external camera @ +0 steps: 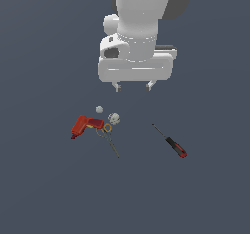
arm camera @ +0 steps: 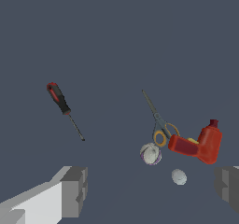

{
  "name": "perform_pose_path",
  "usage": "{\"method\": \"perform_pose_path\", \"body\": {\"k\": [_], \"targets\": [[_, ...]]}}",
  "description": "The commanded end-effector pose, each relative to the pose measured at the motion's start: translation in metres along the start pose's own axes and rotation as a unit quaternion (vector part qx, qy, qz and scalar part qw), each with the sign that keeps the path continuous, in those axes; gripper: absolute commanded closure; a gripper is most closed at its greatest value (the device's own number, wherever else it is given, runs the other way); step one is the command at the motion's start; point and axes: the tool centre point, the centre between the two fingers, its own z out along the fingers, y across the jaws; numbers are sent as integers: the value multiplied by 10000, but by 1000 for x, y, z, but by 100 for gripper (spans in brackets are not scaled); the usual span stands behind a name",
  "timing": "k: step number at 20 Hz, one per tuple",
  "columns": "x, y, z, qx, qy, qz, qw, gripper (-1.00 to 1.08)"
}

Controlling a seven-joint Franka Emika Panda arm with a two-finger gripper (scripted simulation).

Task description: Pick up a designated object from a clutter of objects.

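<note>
Lying apart from the clutter, the screwdriver (external camera: 169, 141) looks light, stiff and slim; its thicker black handle (arm camera: 59, 98) offers the surest hold for the wide-open, empty tool (external camera: 133, 86).

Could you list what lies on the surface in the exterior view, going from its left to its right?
Red drill → small grey ball → larger whitish ball → screwdriver. The scissors also lie there, between the drill and the screwdriver.

A plain dark slate-blue floor (external camera: 44, 194) fills both views, evenly lit, seemingly without walls or furniture.
</note>
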Motion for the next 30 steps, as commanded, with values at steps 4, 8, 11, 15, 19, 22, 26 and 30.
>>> {"method": "perform_pose_path", "body": {"k": [4,8,11,15,19,22,26,30], "targets": [[1,3,-1,-1,14,1,10000,-92],[5,17,-5,-7,67,14,10000,-92],[6,24,-7,-9,92,31,10000,-92],[6,22,-6,-10,87,17,10000,-92],[11,16,4,-29,75,-85,9999,-92],[16,7,17,-51,58,-223,9997,-92],[26,-11,42,-84,28,-489,9988,-92],[36,-36,77,-112,-10,-854,9963,-92]]}}
